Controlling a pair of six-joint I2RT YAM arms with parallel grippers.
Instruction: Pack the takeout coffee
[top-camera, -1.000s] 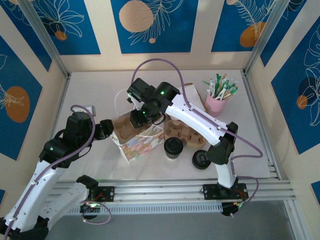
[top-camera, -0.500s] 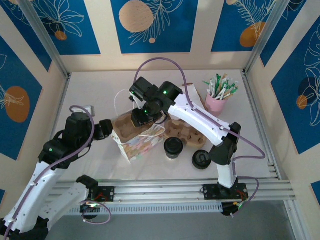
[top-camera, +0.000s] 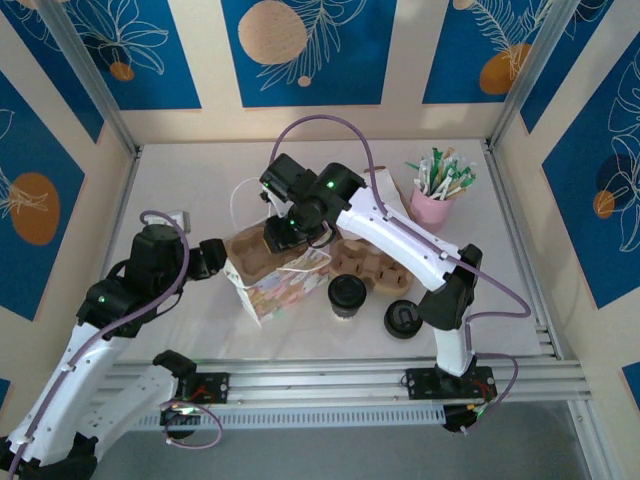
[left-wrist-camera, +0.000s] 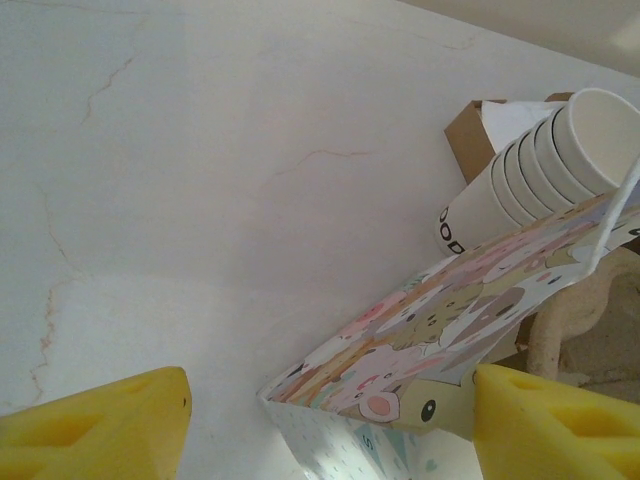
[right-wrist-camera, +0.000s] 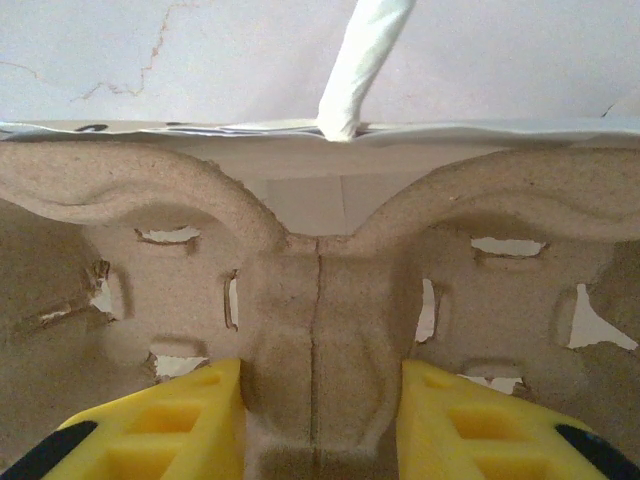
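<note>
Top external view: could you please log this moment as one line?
right gripper: shut on cup carrier | left gripper: open at paper bag | takeout coffee: on table

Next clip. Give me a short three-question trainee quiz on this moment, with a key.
1. True or false: the cream paper cup with the black lid is already inside the pastel patterned paper bag.
2. What do the jaws of the right gripper clamp? A. the brown moulded pulp cup carrier B. a white bag handle C. a loose black lid
3. What stands near the far right corner of the white table?
Key: 1. False: it stands on the table beside the bag. 2. A. 3. A pink cup holding green and white sticks.
</note>
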